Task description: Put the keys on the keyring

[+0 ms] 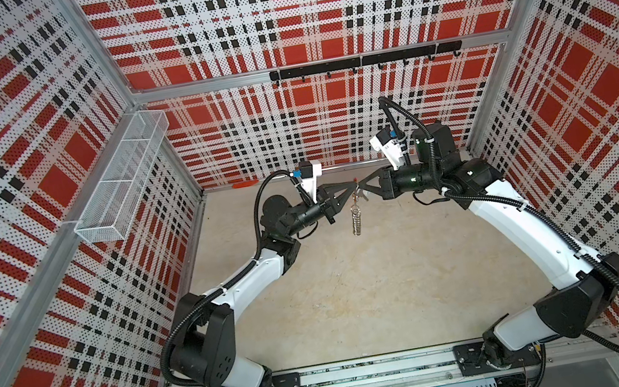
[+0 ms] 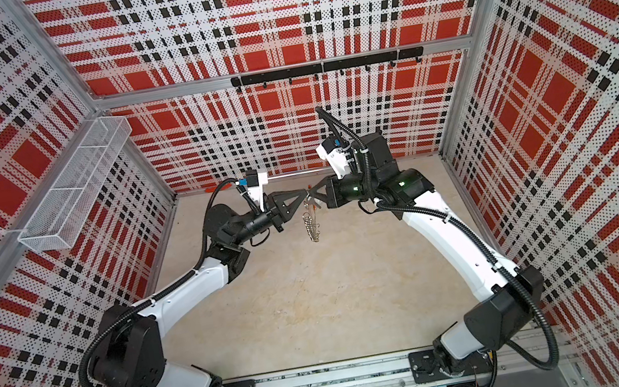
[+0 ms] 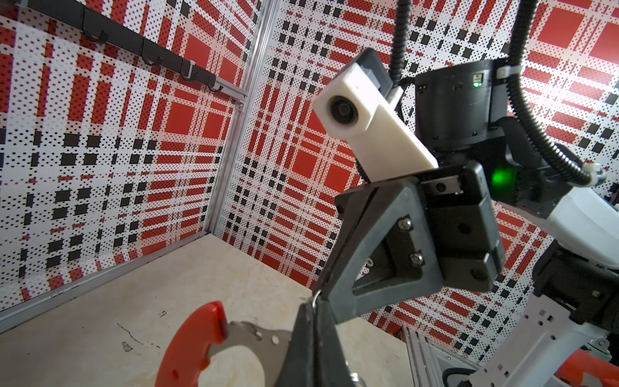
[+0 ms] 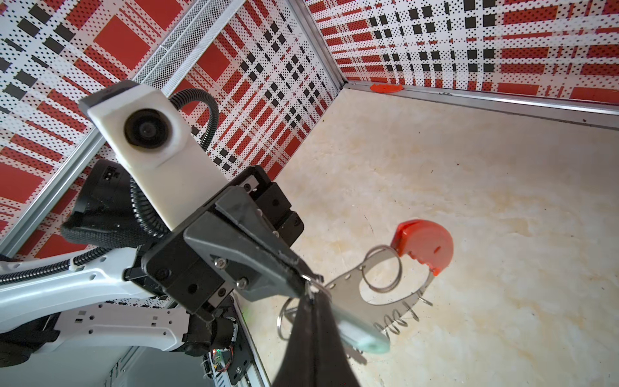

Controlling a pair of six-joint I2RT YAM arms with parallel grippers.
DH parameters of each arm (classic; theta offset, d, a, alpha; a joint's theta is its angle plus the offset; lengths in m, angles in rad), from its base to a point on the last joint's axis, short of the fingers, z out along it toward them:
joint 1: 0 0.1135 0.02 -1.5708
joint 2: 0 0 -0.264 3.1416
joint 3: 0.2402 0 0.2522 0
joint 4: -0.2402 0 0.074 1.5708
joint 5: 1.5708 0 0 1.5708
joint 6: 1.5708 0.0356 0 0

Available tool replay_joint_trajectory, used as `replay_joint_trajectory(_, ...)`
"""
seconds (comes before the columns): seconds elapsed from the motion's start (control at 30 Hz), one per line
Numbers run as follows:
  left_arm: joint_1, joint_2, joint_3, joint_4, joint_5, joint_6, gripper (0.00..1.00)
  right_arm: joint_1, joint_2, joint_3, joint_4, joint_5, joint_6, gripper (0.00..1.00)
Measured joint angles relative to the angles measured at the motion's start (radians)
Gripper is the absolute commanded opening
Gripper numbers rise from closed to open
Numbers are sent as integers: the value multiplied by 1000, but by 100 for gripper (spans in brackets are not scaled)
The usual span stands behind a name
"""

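Tightly closed, the left jaws pinch the keyring [image 3: 256,335] by its metal band, and the right jaws, closed too, pinch the keys [image 4: 364,337], tip to tip with the left. Both meet above the surface [image 1: 358,300] toward 12 o'clock, the keyring hanging at 6 o'clock below them.
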Motion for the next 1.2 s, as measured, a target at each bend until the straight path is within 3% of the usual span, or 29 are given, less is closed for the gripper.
replay_joint_trajectory(0.3, 1, 0, 1, -18, -6, 9, 0, -54, 0, -55, 28, -82, 30, 0)
replay_joint_trajectory(0.73, -4, 0, 16, 24, 19, 2, 0, -53, -36, -56, 30, -77, -14, 0)
replay_joint_trajectory(0.87, -4, 1, 31, 23, 21, -3, 0, -45, -95, -87, 63, -24, -33, 0)
replay_joint_trajectory(1.07, -5, 5, 53, -3, 37, -9, 0, -32, -235, -206, 144, 148, -105, 0)
replay_joint_trajectory(1.2, -5, 5, 53, -74, 41, 47, 0, -32, -224, -165, 110, 193, -167, 0)
